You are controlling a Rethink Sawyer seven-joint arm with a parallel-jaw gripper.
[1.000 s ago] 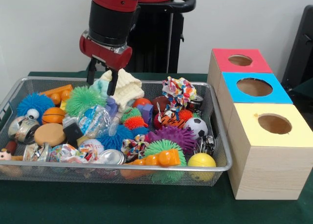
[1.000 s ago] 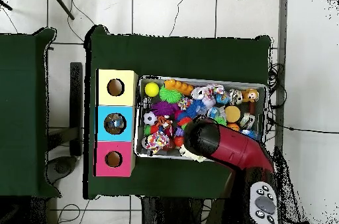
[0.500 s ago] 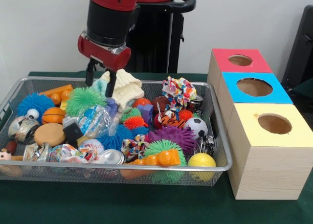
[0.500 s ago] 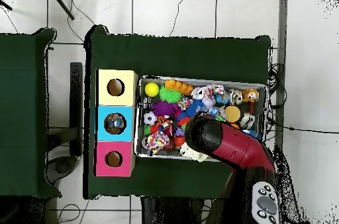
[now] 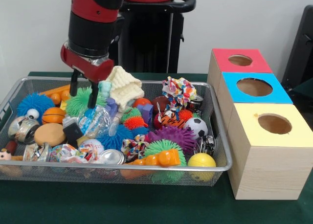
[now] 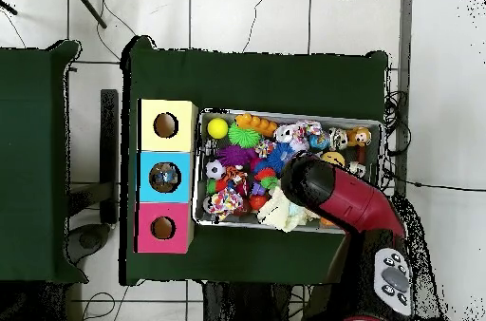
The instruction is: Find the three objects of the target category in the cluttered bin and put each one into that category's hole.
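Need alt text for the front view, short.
A red and black arm lowers its open gripper over a green spiky ball at the back left of a wire bin heaped with toys. To the bin's right stand three wooden boxes with round holes, topped red, blue and yellow.

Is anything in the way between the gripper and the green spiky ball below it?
Nothing visible. The open gripper hangs directly over the green spiky ball; the cream knit piece lies beside it, not between.

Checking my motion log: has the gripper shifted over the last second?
Yes. In the front view the gripper has slid left, off the cream knit cloth, and now hangs open over the green spiky ball.
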